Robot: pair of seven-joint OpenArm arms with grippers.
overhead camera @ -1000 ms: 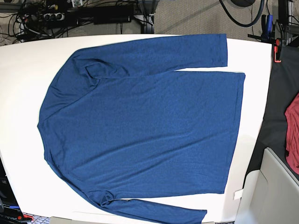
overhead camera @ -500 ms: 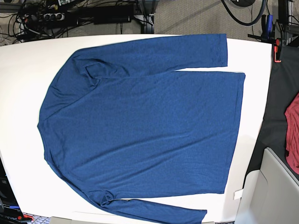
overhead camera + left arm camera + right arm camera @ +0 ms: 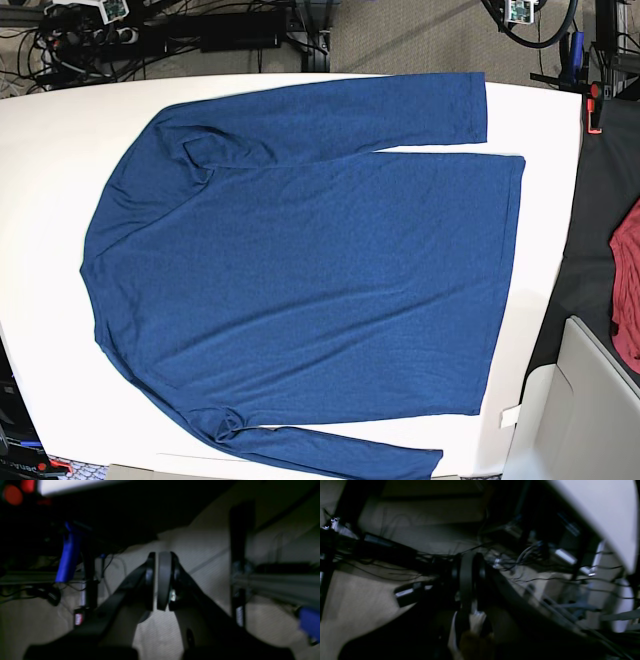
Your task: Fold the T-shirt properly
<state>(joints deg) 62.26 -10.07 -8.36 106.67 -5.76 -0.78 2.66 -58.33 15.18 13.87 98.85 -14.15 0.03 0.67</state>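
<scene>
**Folding not yet begun**

White bench (image 3: 40, 250) carries the T-shirt (image 3: 310, 290) spread flat, body open, both long sleeves lying alongside it, no fold made. Each wrist view looks under the bench: the left claw (image 3: 161, 580) and the right claw (image 3: 467, 580) are both closed and empty, well away from the fabric. By my judgement, every fold remains.
</scene>
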